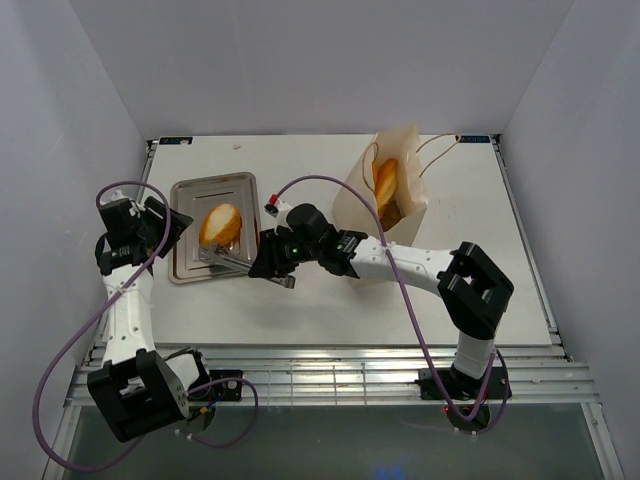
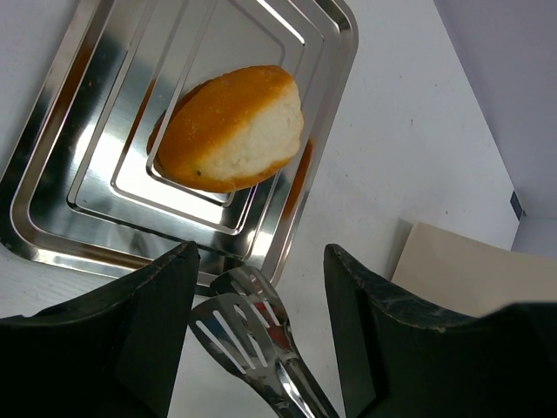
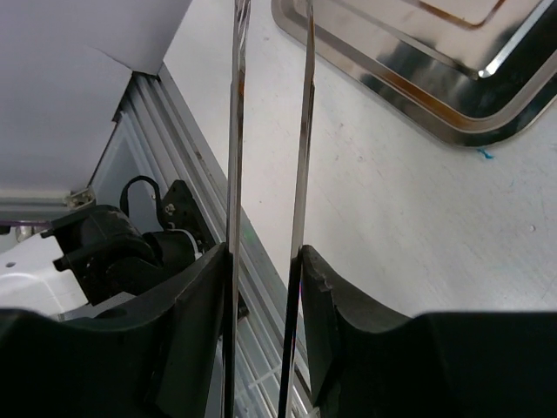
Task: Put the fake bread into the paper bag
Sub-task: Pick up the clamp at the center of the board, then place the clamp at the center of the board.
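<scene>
Right gripper: fingers drawn in narrow on the two arms of the silver tongs, which you see running out toward the steel tray. Left gripper: fingers spread wide, holding nothing, at the tray's rim; in its wrist view the tong tips show between them. Oval roll: one piece of fake bread, lying in the tray's middle. Paper bag: on the table, right of the tray, mouth open, more golden bread inside.
</scene>
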You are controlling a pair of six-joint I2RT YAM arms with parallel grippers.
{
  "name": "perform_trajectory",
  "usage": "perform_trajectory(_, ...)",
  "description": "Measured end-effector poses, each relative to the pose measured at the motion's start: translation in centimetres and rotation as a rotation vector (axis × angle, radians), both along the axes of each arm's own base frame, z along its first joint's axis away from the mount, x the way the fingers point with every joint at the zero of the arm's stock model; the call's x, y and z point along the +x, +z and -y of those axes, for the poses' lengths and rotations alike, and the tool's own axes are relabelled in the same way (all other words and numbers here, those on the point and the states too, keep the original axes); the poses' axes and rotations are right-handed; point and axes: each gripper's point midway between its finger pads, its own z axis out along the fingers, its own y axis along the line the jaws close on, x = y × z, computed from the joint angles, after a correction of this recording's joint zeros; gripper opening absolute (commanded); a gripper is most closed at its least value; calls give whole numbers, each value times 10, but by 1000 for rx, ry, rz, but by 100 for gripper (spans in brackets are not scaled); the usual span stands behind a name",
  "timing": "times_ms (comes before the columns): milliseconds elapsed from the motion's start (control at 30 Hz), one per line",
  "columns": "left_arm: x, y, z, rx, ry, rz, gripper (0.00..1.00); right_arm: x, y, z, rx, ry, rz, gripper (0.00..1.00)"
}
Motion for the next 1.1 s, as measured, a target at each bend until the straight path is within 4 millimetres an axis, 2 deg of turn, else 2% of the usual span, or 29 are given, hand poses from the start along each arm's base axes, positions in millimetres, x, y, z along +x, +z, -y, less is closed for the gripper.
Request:
perform_trajectory(133,0,8,-1,7,4,32,70,-5,-12,5,-47,7,-19,44)
perform_trajectory(333,-2,34,2,32,-12,124,70,-13,-11,2,-75,19,3,44)
perform_trajectory(700,-4,19,2,27,-11,82,70,-16,-15,5,-148,13,41,44)
perform_trajectory(800,-2,8,-4,32,15,46,68,-16,-7,2,-152,14,66,44)
perform_trajectory(933,3,-28,-19,28,66,-79,62,-8,1,-6,-169,1,110,44)
perform_trajectory(1033,0,-58,-37,33,126,-185,61,-5,-2,-6,-190,-6,131,44)
perform_trajectory(1100,-2,-69,-49,41,164,-223,61,-4,-6,-2,-213,-12,135,44)
